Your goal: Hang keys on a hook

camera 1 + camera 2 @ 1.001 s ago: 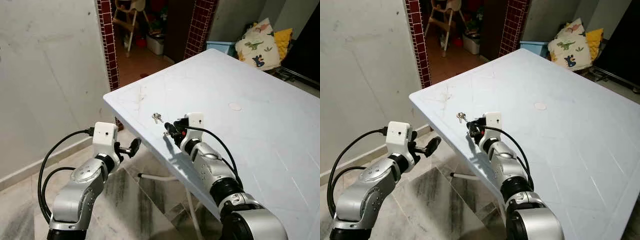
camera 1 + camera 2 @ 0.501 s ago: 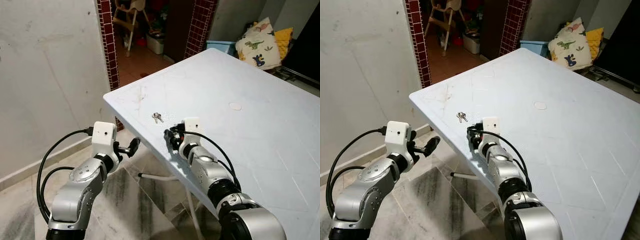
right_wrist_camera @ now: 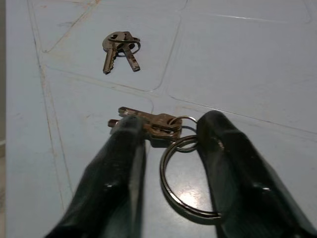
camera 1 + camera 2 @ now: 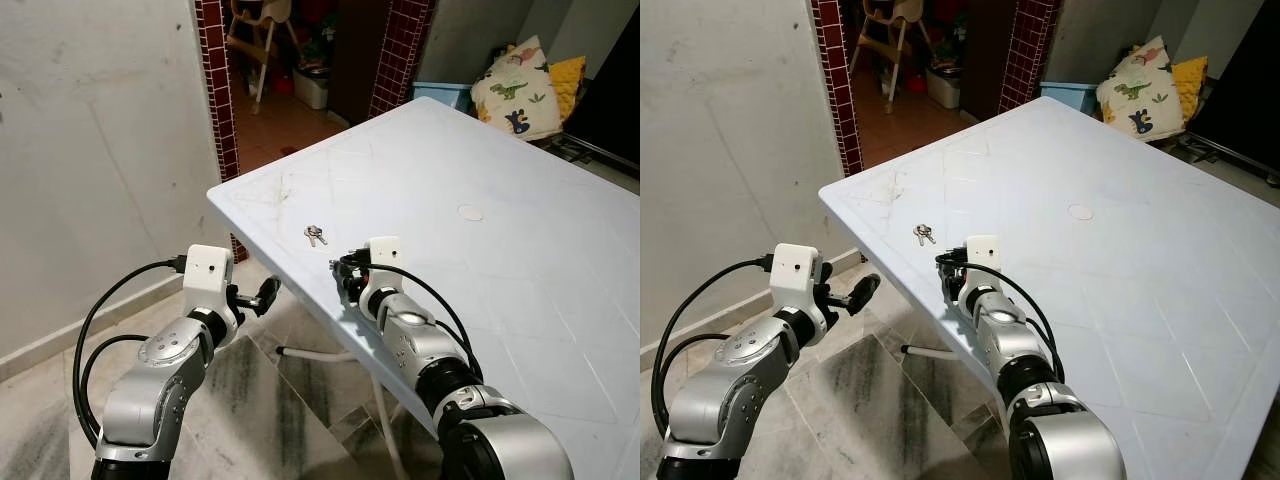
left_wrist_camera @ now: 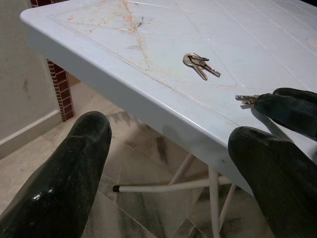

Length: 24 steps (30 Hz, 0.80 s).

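Two key sets on white table (image 4: 520,160), right end effector (image 3: 168,129) open around ringed keys (image 3: 158,125), left end effector (image 5: 173,163) wide open, empty

In the head views the small bunch of brass-coloured keys on a steel ring (image 4: 315,235) shows two keys. The right tool (image 3: 168,148) covers part of a second bunch with a larger ring (image 3: 185,181). The pale blue plastic table (image 4: 520,270) runs off the right edge. The dinosaur-print cushion (image 4: 515,95) is partly hidden behind it.
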### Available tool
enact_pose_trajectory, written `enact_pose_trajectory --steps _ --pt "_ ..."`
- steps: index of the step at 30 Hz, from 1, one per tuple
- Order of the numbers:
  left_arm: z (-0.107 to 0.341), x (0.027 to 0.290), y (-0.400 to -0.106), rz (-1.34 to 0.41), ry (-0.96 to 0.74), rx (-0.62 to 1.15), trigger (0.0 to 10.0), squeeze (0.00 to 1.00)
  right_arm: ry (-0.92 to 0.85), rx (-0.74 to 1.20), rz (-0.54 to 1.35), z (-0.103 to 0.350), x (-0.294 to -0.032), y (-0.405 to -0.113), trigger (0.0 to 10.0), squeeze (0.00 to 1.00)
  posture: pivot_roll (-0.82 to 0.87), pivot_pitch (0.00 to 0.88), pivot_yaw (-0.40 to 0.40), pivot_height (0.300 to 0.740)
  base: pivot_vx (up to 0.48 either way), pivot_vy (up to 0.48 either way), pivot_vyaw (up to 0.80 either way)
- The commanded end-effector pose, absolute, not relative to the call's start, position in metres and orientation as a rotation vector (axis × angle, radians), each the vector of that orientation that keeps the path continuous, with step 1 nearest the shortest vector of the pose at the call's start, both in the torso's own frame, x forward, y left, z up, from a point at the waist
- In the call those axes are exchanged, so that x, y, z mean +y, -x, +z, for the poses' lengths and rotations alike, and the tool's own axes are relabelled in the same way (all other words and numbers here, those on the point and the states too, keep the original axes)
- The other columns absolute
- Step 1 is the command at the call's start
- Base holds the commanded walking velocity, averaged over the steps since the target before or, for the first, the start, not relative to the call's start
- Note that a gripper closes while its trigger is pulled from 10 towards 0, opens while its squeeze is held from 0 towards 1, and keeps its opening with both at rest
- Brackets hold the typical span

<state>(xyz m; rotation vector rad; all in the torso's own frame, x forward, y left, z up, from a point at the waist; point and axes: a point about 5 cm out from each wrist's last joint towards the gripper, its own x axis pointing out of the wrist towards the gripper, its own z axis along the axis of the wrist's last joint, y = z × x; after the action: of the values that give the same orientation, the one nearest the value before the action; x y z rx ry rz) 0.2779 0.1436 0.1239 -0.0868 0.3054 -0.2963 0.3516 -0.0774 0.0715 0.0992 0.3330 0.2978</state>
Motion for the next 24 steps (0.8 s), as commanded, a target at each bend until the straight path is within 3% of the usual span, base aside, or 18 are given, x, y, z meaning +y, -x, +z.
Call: enact_pose_trajectory --steps 1,24 --pt "0.124 0.142 -0.277 -0.302 0.083 0.304 10.0 0.0 -0.091 0.378 0.285 0.062 -0.082 -0.347 0.0 0.0 0.26 0.0 -0.072 0.74 0.0 0.0 0.0" --pt "0.124 0.138 -0.28 -0.313 0.083 0.3 10.0 0.0 -0.079 0.337 0.19 0.067 -0.106 -0.352 0.0 0.0 0.24 0.0 -0.065 0.74 0.0 0.0 0.0"
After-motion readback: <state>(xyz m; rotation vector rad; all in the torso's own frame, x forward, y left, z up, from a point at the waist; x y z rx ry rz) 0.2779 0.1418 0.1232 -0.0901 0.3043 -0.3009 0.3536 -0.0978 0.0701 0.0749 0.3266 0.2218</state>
